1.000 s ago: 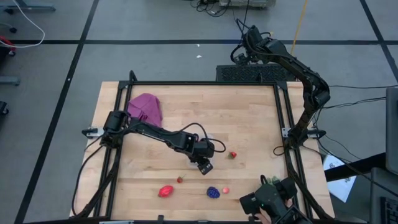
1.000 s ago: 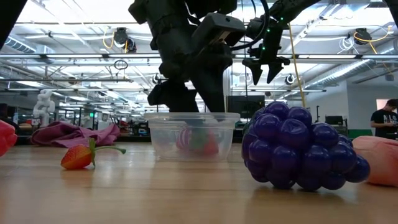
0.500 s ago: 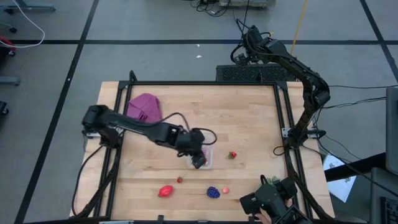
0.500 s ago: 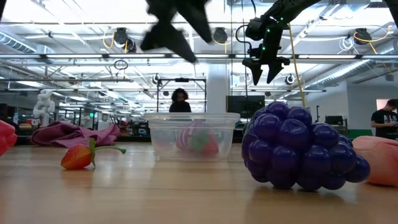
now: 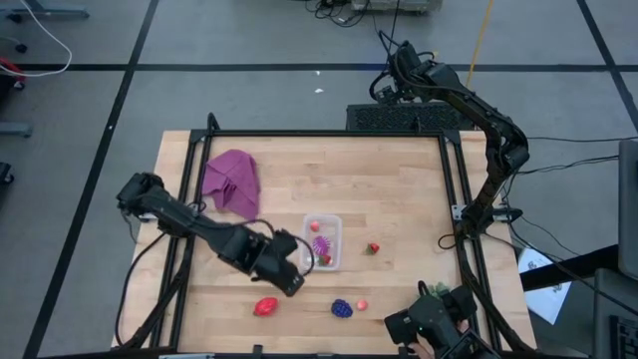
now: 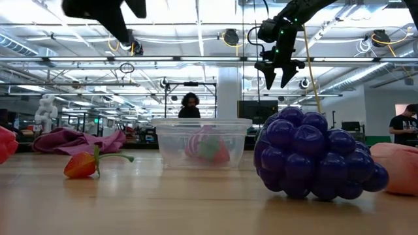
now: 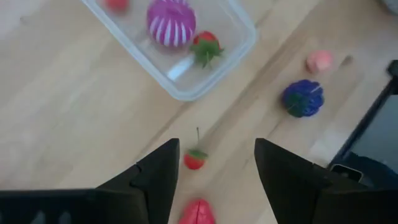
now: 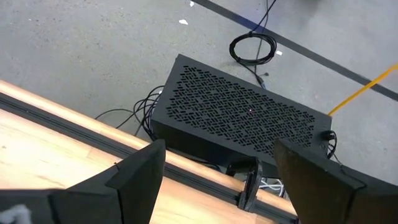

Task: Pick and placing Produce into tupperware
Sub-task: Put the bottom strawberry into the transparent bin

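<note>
A magenta cloth (image 5: 232, 182) lies far left on my tabletop (image 5: 399, 189). My left gripper (image 5: 286, 278) hangs released and empty over the front, fingers spread above a small stemmed strawberry (image 7: 194, 159), with a larger red piece (image 5: 264, 306) just in front. Right of it sits the tupperware (image 5: 332, 224), holding a striped magenta fruit (image 7: 171, 22) and a strawberry (image 7: 206, 45). A purple berry cluster (image 5: 342, 308) and pink piece (image 5: 361, 303) lie forward; another strawberry (image 5: 374, 247) sits right of the tub. My right gripper (image 6: 275, 72) waits released beyond the far edge.
</note>
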You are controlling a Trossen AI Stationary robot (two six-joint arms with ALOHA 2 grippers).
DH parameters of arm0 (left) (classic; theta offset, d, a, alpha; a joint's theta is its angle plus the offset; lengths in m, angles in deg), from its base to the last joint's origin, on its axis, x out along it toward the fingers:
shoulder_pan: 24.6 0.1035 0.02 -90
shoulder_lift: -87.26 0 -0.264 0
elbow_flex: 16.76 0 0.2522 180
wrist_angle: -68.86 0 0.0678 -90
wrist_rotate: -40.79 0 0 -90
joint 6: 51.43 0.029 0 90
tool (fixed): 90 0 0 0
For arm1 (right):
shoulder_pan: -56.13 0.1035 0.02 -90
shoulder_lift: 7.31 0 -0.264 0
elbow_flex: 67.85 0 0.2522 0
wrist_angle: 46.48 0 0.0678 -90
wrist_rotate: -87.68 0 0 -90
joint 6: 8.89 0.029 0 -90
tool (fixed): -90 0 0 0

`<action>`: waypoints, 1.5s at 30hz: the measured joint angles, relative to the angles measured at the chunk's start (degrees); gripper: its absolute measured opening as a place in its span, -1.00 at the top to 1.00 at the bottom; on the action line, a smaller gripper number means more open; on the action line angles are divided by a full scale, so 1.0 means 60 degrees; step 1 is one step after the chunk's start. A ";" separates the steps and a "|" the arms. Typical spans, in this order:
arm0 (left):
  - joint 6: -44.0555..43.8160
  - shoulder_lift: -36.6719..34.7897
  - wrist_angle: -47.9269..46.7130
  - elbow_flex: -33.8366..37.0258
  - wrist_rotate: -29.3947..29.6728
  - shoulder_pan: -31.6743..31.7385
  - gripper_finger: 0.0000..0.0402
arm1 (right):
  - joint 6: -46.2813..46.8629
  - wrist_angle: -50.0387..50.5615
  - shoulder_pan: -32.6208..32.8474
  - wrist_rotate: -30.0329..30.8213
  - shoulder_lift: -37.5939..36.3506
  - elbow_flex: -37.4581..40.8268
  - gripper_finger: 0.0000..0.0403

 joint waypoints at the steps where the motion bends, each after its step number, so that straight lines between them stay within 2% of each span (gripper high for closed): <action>1: -0.0182 0.0110 -0.0143 0.0004 0.0048 -0.0116 -0.06 | 0.0024 0.0012 0.0000 -0.0003 0.0000 0.0000 -0.45; 4: -0.0545 0.0640 -0.0154 -0.0004 0.0053 -0.0250 -0.06 | 0.0039 0.0106 0.0004 0.0000 0.0000 -0.0002 -0.45; 11: -0.0013 0.2097 0.0069 0.0007 -0.1372 -0.0149 -0.06 | 0.0046 0.0080 0.0007 0.0000 0.0000 -0.0004 -0.45; 14: 0.0067 0.2382 0.0108 0.0011 -0.1561 -0.0130 -0.06 | 0.0046 0.0074 0.0007 0.0000 0.0000 0.0000 -0.45; 32: 0.0499 0.2417 0.0620 0.0024 -0.1506 -0.0432 -0.06 | 0.0046 0.0195 0.0007 0.0000 0.0000 -0.0004 -0.45; 45: 0.0894 0.3053 0.0935 0.0193 -0.1762 -0.0382 -0.06 | 0.0048 0.0246 0.0046 -0.0004 0.0000 -0.0004 -0.45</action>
